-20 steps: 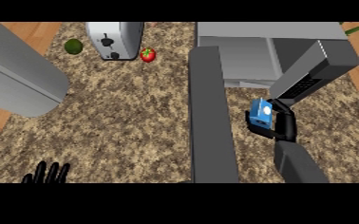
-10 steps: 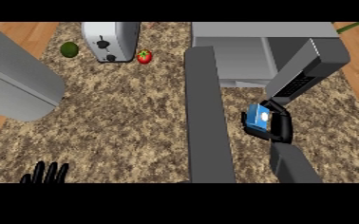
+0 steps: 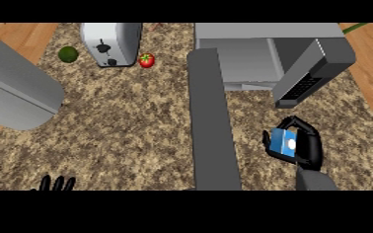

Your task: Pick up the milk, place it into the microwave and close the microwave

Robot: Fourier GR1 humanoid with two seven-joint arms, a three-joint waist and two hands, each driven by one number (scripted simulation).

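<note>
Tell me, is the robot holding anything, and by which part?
Its right hand holds the blue milk carton, fingers and thumb curled round its sides. The left hand, open at the lower edge, holds nothing.

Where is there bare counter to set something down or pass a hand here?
The widest bare counter lies between the toaster and red fruit above, the grey block at left, the tall grey panel at right and the resting left hand below. Right of the panel is crowded: the microwave and the right hand holding the milk.
</note>
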